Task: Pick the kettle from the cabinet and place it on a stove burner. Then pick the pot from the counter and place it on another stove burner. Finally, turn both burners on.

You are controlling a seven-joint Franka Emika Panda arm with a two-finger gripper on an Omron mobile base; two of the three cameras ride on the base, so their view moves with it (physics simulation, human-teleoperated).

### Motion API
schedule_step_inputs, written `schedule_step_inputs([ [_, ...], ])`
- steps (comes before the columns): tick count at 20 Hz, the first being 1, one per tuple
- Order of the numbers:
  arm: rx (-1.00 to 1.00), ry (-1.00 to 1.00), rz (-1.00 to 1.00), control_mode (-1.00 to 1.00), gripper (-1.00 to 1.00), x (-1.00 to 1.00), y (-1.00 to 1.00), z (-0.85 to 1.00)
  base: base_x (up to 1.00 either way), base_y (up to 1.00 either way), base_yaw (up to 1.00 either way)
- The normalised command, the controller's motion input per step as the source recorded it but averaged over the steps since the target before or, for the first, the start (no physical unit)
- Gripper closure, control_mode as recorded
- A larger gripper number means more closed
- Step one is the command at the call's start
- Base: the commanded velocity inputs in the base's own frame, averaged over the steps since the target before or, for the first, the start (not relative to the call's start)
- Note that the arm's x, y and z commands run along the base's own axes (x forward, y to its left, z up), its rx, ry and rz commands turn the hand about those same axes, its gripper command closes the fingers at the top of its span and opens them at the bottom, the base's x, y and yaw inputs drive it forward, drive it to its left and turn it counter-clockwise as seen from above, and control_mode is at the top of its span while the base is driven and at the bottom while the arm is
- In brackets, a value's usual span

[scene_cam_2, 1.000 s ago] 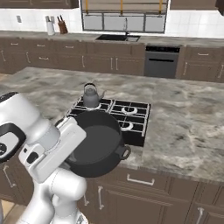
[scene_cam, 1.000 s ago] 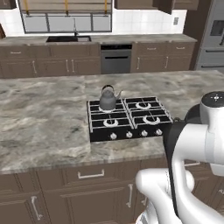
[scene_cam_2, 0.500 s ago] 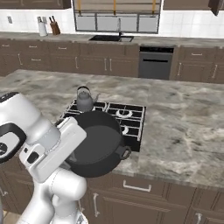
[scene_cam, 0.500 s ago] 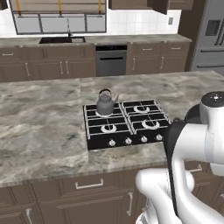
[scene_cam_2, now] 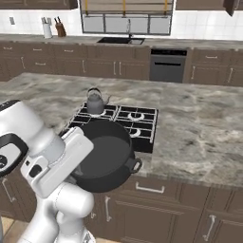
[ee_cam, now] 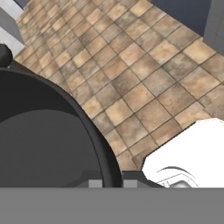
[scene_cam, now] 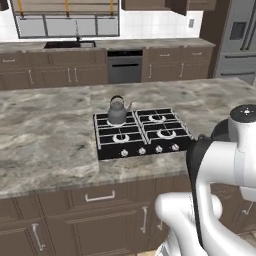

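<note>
Gripper (ee_cam: 106, 181): clamped on the pot's rim, fingers nearly together.
Pot (scene_cam_2: 102, 153): held in the air, near side of the stove, over the counter's front edge.
Kettle (scene_cam: 117, 111): upright on the far left burner (scene_cam: 114, 122).
Other burners: bare.
Counter (scene_cam: 45, 135): marbled stone round the stove (scene_cam: 142, 132).
Below pot: tiled floor (ee_cam: 131, 78).

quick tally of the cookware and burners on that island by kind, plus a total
kettle: 1, on the back left burner
pot: 1, held up at the near edge of the counter, not on the stove
burners: 4, at
total: 6
</note>
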Motion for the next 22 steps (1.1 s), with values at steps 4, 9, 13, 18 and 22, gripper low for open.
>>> schedule_step_inputs([
  [4,0.0,0.0,0.0,1.0,1.0,0.0,0.0,0.0,-0.07,0.0,-0.01],
  [9,0.0,0.0,0.0,1.0,1.0,0.0,0.0,0.0,0.54,0.0,0.0],
  [13,0.0,0.0,0.0,1.0,1.0,0.0,0.0,0.0,0.57,0.0,0.0],
  [18,0.0,0.0,0.0,1.0,1.0,0.0,0.0,0.0,0.28,0.0,0.0],
  [22,0.0,0.0,0.0,1.0,1.0,0.0,0.0,0.0,0.01,0.0,-0.01],
])
